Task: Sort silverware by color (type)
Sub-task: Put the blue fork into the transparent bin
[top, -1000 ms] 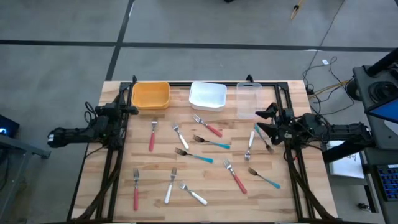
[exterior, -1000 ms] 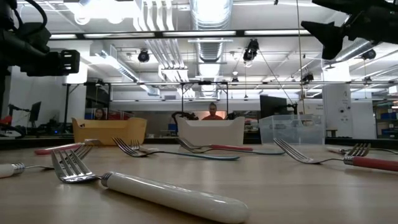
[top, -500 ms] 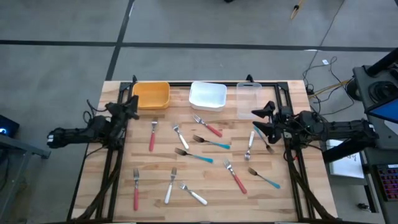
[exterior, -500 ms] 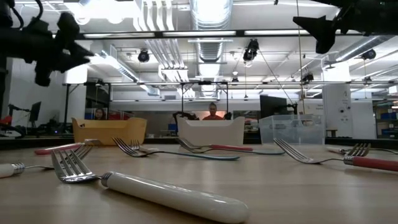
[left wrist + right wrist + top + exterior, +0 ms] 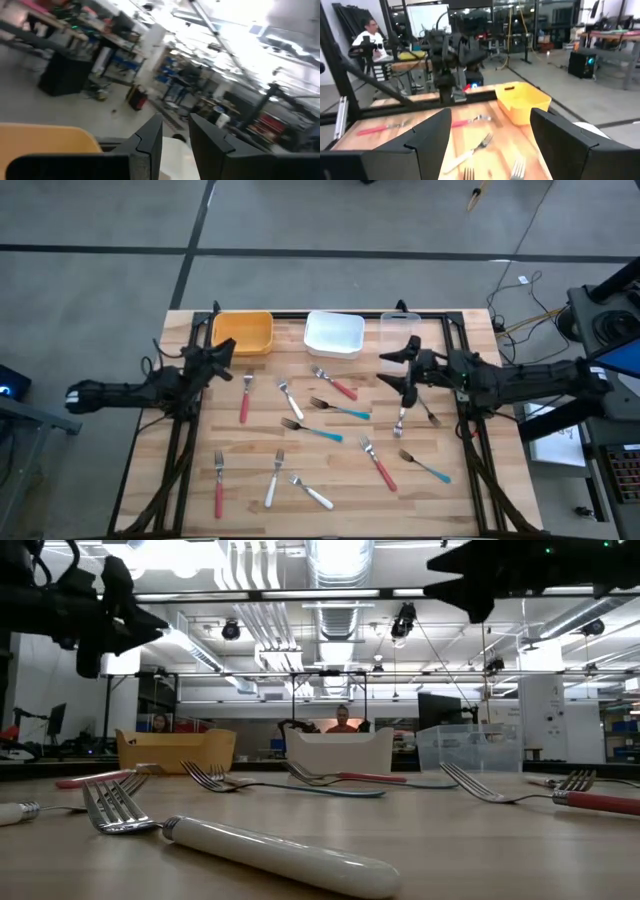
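Both arms are found advanced inward since a second ago: the right pincer [image 5: 405, 370] is now carried out over the right half of the tabletop [image 5: 460, 500], above the white-handled fork [image 5: 402, 408] near the clear bin [image 5: 399, 340], and the left pincer [image 5: 222, 360] is brought just beside the orange bin [image 5: 242, 332]. The right pincer is seen spread wide and empty in its wrist view; the left is parted narrowly and holds nothing. The silverware [image 5: 325, 432] is noted scattered flat across the tabletop, none sorted. Risk is judged as follows: several forks lie close or crossing near the centre, so a neighbour could be dragged or two colours lifted together; thin handles lying flat could slip from a shallow grasp.
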You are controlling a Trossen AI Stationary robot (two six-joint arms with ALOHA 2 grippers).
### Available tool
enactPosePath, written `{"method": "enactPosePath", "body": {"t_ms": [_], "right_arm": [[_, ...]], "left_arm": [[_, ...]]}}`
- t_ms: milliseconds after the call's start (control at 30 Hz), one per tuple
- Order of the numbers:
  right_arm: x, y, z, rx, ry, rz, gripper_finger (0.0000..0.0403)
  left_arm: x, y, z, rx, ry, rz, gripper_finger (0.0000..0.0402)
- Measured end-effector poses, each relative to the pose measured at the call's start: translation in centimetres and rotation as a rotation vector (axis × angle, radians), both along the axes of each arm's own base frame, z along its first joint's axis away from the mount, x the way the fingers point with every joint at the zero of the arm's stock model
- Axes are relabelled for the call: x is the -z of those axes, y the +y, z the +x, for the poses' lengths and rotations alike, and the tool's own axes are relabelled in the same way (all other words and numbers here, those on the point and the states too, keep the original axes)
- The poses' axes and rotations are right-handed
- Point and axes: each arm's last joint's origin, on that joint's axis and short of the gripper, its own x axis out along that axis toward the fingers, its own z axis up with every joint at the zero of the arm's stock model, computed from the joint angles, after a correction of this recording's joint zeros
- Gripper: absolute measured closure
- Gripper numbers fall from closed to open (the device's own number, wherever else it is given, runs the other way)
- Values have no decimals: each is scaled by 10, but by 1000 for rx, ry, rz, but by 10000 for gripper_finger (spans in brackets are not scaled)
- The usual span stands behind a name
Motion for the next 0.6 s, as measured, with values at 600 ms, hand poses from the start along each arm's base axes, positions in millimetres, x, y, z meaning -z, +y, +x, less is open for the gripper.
{"method": "enactPosePath", "body": {"t_ms": [600], "right_arm": [[-42, -4, 38, 9, 172, 152, 138]], "left_arm": [[-29, -13, 18, 461, -232, 270, 324]]}}
